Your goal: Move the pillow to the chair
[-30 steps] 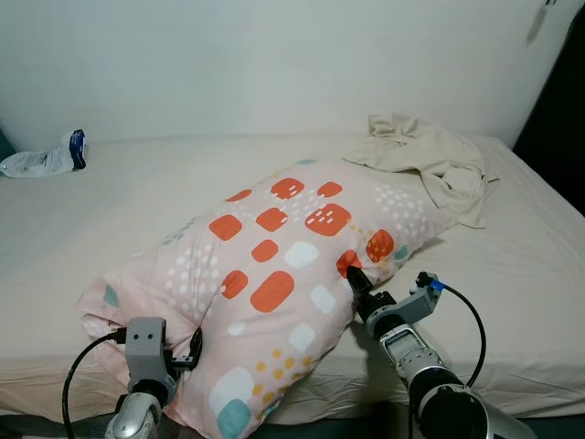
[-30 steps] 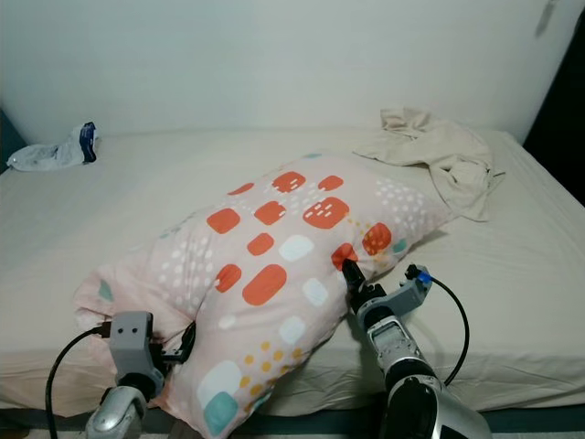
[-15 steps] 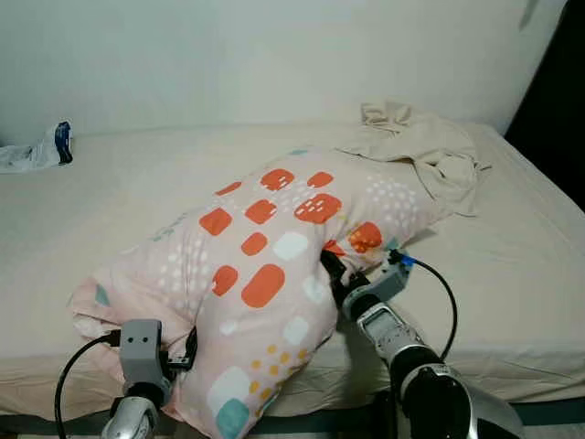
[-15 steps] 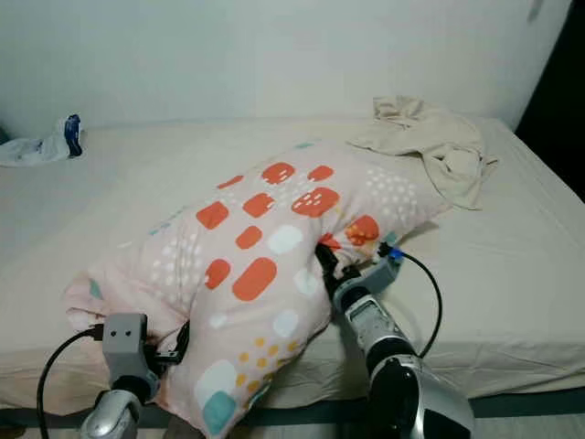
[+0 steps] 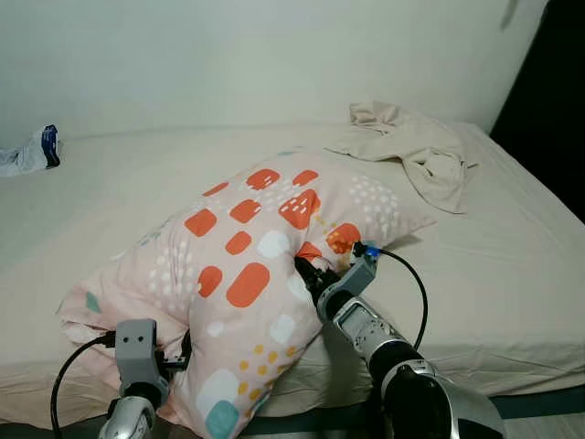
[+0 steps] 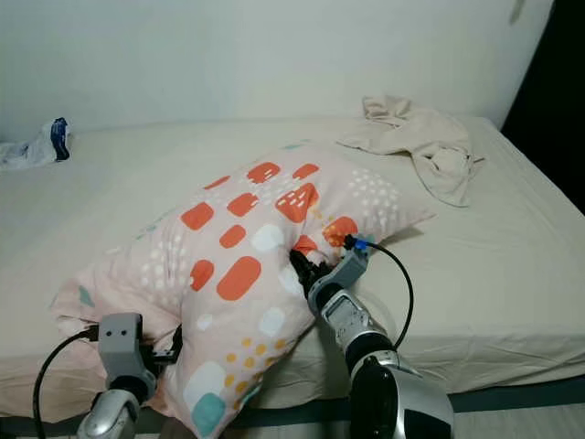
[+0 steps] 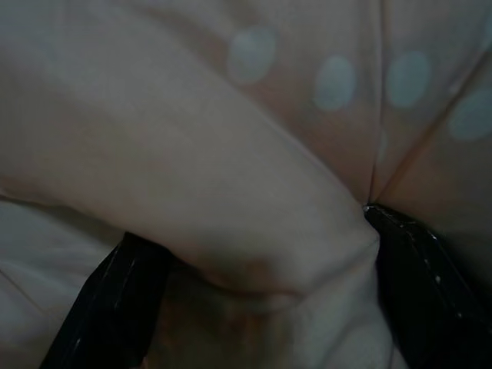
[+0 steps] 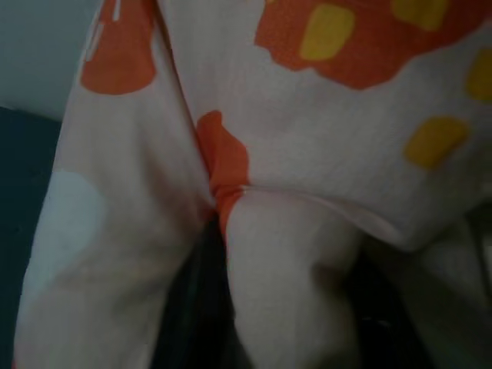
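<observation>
A fold of the pale pink pillow [image 8: 307, 138], patched orange and yellow, sits pinched between dark fingers [image 8: 192, 307].

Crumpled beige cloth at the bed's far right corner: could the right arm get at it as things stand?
Probably not: the right gripper is pinching a fold of the pink patterned pillow, and the crumpled beige cloth lies well beyond it across the bed.

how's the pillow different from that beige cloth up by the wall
The pillow is pink with orange, white and teal patches; the cloth is plain beige. The pillow is plump and lies at the near edge of the bed, pinched by the left gripper and right gripper; the cloth lies flat and crumpled at the far corner, untouched. Both rest on the bed.
</observation>
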Robot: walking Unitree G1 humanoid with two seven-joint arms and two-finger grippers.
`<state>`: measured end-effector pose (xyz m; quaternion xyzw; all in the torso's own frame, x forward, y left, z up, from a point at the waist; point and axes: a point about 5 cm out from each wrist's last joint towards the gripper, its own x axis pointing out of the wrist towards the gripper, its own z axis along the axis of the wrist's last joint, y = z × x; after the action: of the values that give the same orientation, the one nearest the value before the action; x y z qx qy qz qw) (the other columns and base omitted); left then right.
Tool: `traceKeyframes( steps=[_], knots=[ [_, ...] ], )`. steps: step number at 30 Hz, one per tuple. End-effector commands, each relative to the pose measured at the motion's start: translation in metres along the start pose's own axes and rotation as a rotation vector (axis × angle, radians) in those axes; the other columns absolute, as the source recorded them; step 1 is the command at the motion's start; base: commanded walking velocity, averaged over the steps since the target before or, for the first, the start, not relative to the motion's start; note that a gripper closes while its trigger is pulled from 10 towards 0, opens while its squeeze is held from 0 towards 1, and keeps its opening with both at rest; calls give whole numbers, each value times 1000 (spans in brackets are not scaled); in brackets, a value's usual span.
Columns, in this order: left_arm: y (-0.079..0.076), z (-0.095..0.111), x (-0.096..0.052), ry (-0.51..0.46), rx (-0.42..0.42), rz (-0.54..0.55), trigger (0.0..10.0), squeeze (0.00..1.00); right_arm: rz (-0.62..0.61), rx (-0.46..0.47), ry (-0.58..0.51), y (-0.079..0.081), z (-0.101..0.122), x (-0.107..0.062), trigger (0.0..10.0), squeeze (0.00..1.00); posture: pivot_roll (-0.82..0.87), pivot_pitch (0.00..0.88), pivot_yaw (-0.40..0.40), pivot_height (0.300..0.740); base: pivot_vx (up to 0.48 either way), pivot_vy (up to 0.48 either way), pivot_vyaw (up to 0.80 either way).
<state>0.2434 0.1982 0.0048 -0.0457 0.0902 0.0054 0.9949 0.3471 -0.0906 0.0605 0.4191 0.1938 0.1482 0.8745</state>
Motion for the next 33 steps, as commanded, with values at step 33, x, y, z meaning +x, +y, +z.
traceKeyframes(
  steps=[33],
  knots=[
    [-19,28,44,-29,-260,-60,10000,0,215,-218,-70,16,42,-1,0,0,194,0,-77,424,0,0,0]
  ],
)
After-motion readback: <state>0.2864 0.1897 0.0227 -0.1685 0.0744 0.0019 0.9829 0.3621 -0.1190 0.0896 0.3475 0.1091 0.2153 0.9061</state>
